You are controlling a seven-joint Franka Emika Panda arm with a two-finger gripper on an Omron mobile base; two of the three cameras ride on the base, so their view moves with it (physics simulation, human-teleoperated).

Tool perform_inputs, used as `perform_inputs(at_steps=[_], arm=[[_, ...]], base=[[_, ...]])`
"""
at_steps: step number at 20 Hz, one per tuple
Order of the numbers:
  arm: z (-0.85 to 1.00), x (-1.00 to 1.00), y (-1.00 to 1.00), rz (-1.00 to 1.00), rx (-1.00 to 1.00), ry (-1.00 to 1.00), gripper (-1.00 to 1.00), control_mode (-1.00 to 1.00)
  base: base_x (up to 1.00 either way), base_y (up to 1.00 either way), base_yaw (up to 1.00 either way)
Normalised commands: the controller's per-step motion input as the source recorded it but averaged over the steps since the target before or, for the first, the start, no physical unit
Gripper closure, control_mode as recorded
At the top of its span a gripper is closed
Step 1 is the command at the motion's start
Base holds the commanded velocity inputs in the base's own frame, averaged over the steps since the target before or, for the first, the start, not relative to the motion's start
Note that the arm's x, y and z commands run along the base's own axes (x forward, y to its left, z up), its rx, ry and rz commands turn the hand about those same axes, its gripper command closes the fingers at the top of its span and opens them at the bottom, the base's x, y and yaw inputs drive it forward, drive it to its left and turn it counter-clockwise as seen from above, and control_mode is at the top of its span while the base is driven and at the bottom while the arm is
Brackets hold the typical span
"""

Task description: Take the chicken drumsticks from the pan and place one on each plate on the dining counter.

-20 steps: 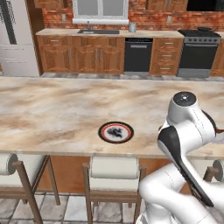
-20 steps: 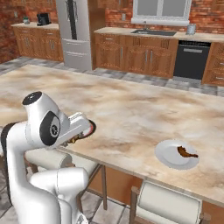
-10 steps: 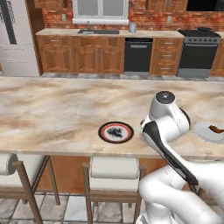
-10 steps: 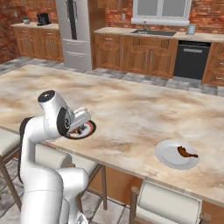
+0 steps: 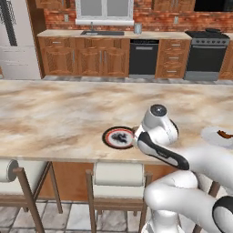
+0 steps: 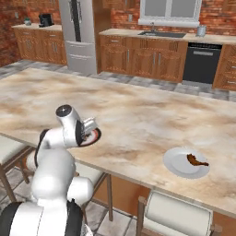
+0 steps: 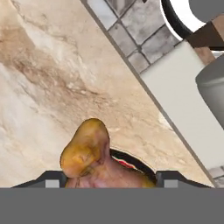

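Observation:
A golden-brown chicken drumstick [image 7: 91, 154] is pinched in my gripper [image 7: 109, 180], which is shut on it, bulbous end pointing away from the hand. Just beneath it lies the red-rimmed plate [image 7: 133, 165] with its dark centre [image 5: 119, 137], near the front edge of the dining counter [image 5: 54, 113]. From the right base view the gripper [image 6: 90, 126] hovers over that plate [image 6: 93, 137]. Further right, a white plate [image 6: 184, 163] carries a second drumstick [image 6: 197, 160], also visible as a brown piece [image 5: 225, 134]. The pan is out of view.
White-cushioned stools [image 5: 119, 175] stand along the counter's front edge, one right under the hand [image 7: 186, 100]. Behind the counter run wooden cabinets, a dishwasher [image 5: 143, 58], a stove [image 5: 205, 57] and a fridge [image 6: 78, 34].
The arm has swung left along the counter's front edge, carrying the drumstick to above the red-rimmed plate. Both plates stayed put.

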Motion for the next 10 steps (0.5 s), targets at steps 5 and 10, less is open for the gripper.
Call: perform_inputs(at_steps=[5,10], arm=[[-0.32,0.65,0.55,0.0,0.0,0.0,1.0,-1.0],[-0.02,0.54,0.0,0.01,0.02,0.02,1.0,-1.0]], base=[[0.0,0.0,0.0],[0.0,0.0,0.0]])
